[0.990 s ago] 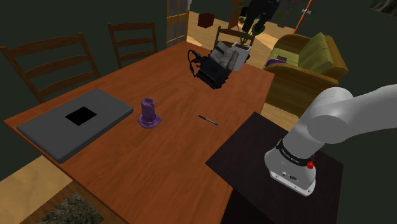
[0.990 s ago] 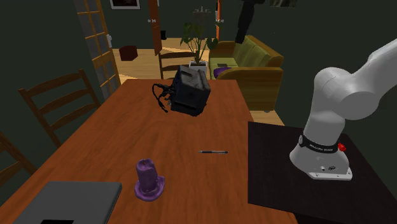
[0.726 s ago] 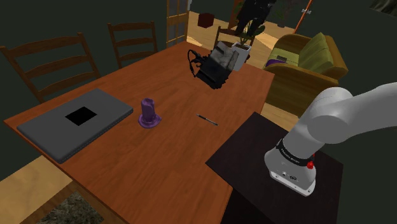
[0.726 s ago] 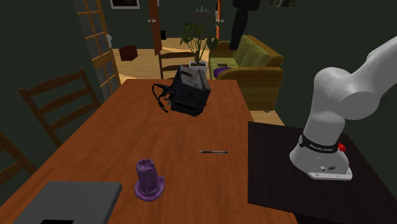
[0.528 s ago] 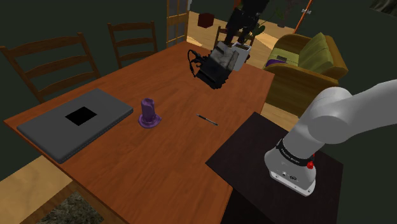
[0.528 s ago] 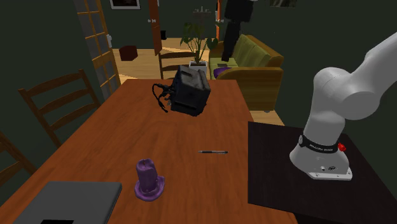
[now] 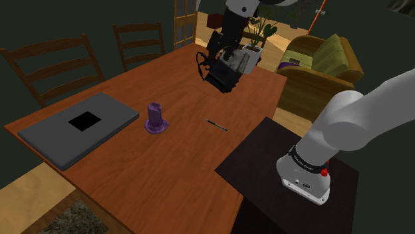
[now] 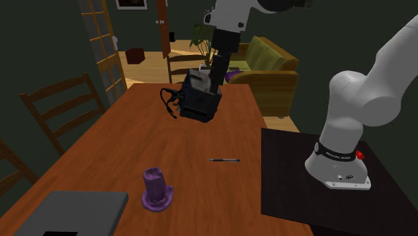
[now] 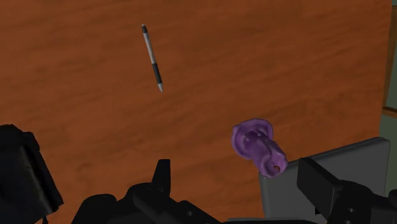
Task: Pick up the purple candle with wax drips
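Observation:
A purple candle [image 7: 156, 117] with wax pooled around its base stands upright near the middle of the brown table [image 7: 173, 166]. It also shows in the second exterior view as the candle [image 8: 157, 188] close to the table's front end. My gripper [image 7: 217, 50] hangs high over the table's far end, just above a black bag [image 7: 223, 72], far from the candle. In the wrist view the candle [image 9: 257, 147] lies well ahead of the gripper [image 9: 236, 170], whose fingers [image 9: 162, 175] stand apart, open, with nothing between them.
A pen [image 7: 217, 124] lies on the table between candle and stand. A grey laptop [image 7: 78, 126] sits closed beside the candle. Wooden chairs [image 7: 53, 63] line the shoulder view's left side. A sofa [image 7: 319, 63] and a potted plant [image 8: 207, 40] stand beyond the table.
The arm's hand has swung down into sight from above and now hangs over the black bag. Candle, pen and laptop have not moved.

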Available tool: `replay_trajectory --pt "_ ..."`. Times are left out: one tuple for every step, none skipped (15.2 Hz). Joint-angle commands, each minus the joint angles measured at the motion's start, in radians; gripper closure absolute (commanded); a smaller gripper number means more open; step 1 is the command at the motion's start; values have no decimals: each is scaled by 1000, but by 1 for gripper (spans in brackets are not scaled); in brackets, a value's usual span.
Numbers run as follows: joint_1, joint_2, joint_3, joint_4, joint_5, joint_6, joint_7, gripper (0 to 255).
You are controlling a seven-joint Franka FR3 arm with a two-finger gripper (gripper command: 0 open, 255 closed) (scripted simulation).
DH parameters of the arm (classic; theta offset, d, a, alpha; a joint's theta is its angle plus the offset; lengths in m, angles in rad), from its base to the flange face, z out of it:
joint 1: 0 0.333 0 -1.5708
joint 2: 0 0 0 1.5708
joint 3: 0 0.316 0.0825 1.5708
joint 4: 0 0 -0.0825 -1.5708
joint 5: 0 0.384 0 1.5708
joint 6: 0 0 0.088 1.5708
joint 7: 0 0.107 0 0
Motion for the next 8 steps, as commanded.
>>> replay_trajectory --pt "7 65 20 6 5 62 14 0" --pt "10 98 30 11 6 89 21 0" --pt "13 131 40 18 6 115 29 0" --pt "16 164 50 25 5 141 37 0" --pt "19 198 59 34 4 166 46 0" --pt "21 233 68 45 1 190 55 0" --pt "24 268 77 56 -3 214 64 0" --pt "27 304 86 69 -8 237 74 0"
